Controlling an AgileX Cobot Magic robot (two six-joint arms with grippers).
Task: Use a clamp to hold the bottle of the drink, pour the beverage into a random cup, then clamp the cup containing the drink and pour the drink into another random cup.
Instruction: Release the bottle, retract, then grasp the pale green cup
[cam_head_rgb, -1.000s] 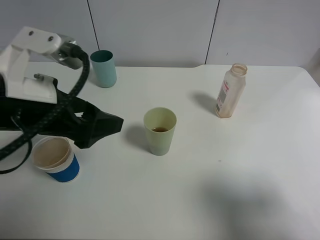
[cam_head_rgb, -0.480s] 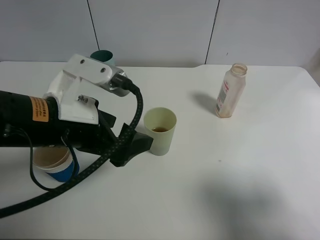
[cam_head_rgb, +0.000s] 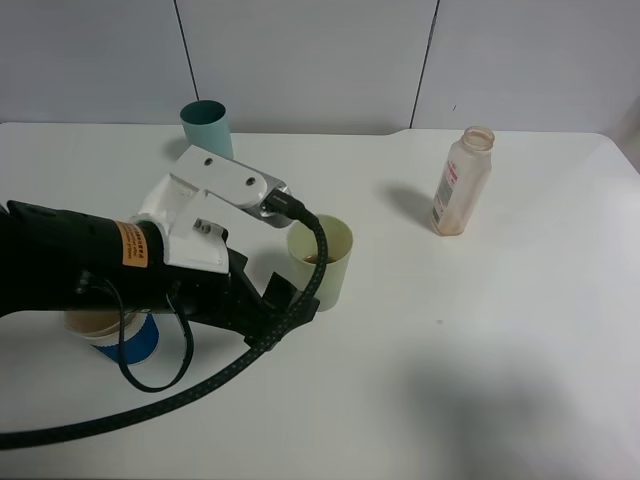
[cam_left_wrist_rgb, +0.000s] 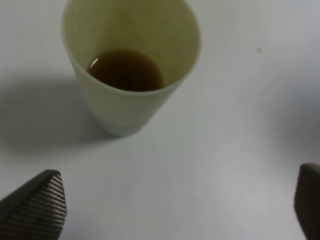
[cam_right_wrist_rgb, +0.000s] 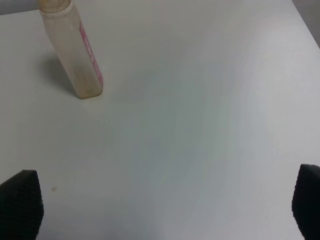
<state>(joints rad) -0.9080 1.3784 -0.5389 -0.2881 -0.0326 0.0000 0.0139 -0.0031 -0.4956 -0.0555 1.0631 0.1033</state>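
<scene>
The cup (cam_head_rgb: 336, 272), pale yellow-green, stands upright near the middle of the table (cam_head_rgb: 480, 360); a shallow pool of brown drink (cam_left_wrist_rgb: 126, 70) lies in its bottom, well below the rim. The left gripper (cam_left_wrist_rgb: 177, 202) is just beside it on the left side of the high view; its jaws stand wide apart and grasp nothing; in the left wrist view the cup sits ahead of the two fingertips, not between them, so no contact shows.

The bottle (cam_head_rgb: 461, 182) stands upright on the right of the table, well apart from the cup, uncapped and held by nothing; it looks nearly drained, though how much is left inside is hard to tell. The right gripper (cam_right_wrist_rgb: 164, 205) is out of the high view; its own camera shows its jaws spread wide with only bare table between them, and the bottle ahead of them.

The teal cup (cam_head_rgb: 207, 124) stands upright at the back left, near the wall, apart from the arm; a blue cup (cam_head_rgb: 128, 338) sits partly hidden under the left arm.

Judging by this, the first pour is done: drink in the cup, bottle set down. Left to do: close on the cup, lift it, carry it to the teal cup, tip the drink in.
</scene>
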